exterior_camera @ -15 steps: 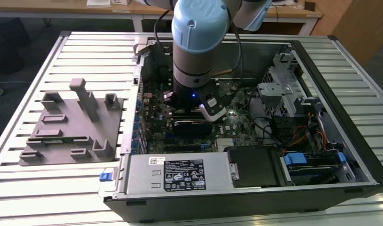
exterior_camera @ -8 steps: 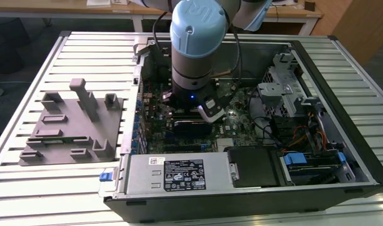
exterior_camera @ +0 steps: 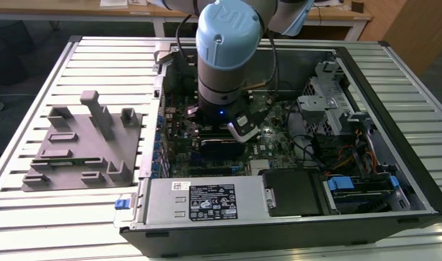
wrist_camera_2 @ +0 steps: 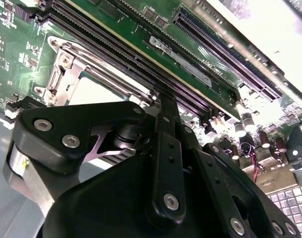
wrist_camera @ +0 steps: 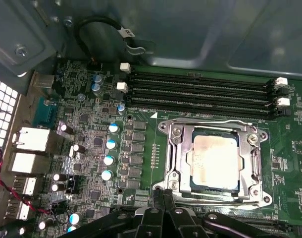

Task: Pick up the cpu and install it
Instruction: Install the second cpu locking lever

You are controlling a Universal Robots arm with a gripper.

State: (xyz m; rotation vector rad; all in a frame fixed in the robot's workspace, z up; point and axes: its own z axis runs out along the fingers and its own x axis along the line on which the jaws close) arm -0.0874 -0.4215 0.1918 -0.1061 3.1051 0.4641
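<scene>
1. The cpu (wrist_camera: 214,163), a small flat square chip with a pale silvery metal top, lies flat inside the square dark metal-framed socket (wrist_camera: 173,158) of the green motherboard (wrist_camera: 141,148); in the first wrist view it sits at about four o'clock from the picture's centre.
2. In the second wrist view the same chip (wrist_camera_2: 94,91) shows as a pale patch inside the socket frame, at about ten o'clock from centre, partly hidden behind the black linkage.
3. The grey-and-blue robot arm (exterior_camera: 224,49) stands nearly vertical in the exterior view, reaching straight down into the open black computer case (exterior_camera: 394,179), its wrist over the board at roughly the picture's middle.
4. The black gripper (wrist_camera: 163,210) hangs just beside the socket's near edge in the first wrist view, at six o'clock; it touches no chip that I can see.
5. Its claw is shut.
6. Four long black memory slots (wrist_camera: 200,91) run along the board at twelve o'clock of the socket.
7. A large grey slotted plastic block (exterior_camera: 79,144) rests on the slatted metal table (exterior_camera: 32,212), at nine o'clock of the case in the exterior view.
8. A silver power supply box (exterior_camera: 206,198) with a black label sits at six o'clock of the arm; its print is too small to read.
</scene>
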